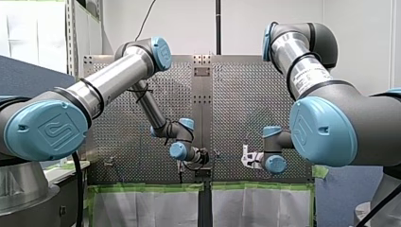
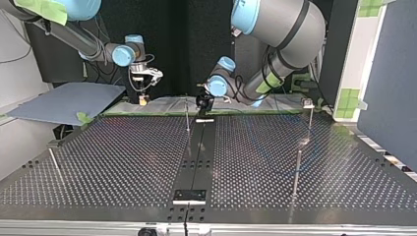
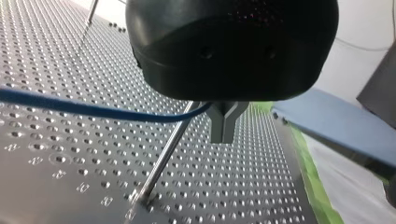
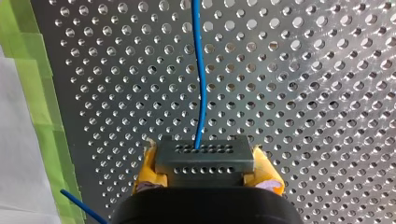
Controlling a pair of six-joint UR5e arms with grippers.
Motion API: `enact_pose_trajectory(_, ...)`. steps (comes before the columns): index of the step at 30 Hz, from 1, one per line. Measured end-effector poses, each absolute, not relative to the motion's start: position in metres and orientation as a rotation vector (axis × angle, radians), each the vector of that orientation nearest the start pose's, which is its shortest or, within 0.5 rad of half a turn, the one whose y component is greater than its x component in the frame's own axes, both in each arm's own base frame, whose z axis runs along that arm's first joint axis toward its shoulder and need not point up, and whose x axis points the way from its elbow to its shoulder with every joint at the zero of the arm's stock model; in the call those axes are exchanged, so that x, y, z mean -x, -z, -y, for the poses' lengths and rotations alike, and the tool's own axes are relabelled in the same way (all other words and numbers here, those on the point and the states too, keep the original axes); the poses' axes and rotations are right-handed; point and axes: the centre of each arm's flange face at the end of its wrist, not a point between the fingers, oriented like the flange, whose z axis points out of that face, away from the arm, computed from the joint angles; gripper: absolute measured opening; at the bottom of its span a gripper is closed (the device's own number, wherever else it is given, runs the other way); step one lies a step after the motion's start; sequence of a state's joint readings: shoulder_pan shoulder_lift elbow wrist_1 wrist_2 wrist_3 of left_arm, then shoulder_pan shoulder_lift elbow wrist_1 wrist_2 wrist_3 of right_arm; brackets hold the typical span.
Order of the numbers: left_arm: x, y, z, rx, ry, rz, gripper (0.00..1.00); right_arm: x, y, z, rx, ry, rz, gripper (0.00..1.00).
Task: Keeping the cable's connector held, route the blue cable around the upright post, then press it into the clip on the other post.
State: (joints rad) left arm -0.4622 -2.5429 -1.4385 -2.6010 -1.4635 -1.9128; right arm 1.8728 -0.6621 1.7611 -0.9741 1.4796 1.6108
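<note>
Our right gripper [image 4: 205, 173] is clamped on the connector [image 4: 204, 154], a flat grey block with 2 rows of small holes, squeezed between 2 yellow pads [image 4: 269, 171]. From its upper row the blue cable [image 4: 201, 93] leaves as 1 thin, glossy strand and runs ahead over the perforated table [image 4: 303, 93] with a slight bend. In the top view this gripper hangs well to the left of the upright post [image 2: 187, 115] and further back. Our left gripper [image 3: 224, 133], black with metal fingers, hangs just beside the post. Its fingers meet at the tips and pinch the cable near their root. From there the cable sags away and crosses the post's upper part. We cannot tell whether it touches the post.
</note>
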Motion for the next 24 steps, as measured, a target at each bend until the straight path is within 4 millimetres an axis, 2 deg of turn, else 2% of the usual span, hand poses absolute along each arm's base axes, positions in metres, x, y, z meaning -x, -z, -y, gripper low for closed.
enact_pose_trajectory(9, -0.545, 0.015, 0.435, -0.161, 0.722, -1.908, 0.0, -0.311, 0.038, 0.534, -1.576, -1.466, 1.108, 0.0)
enact_pose_trajectory(15, -0.555, 0.02, 0.437, -0.124, 0.755, -1.903, 0.0, -0.308, 0.048, 0.54, -1.577, -1.464, 1.115, 0.0)
enact_pose_trajectory(24, -0.571, 0.011, 0.437, -0.093, 0.774, -1.872, 0.0, -0.303, 0.043, 0.558, -1.547, -1.472, 1.115, 0.0)
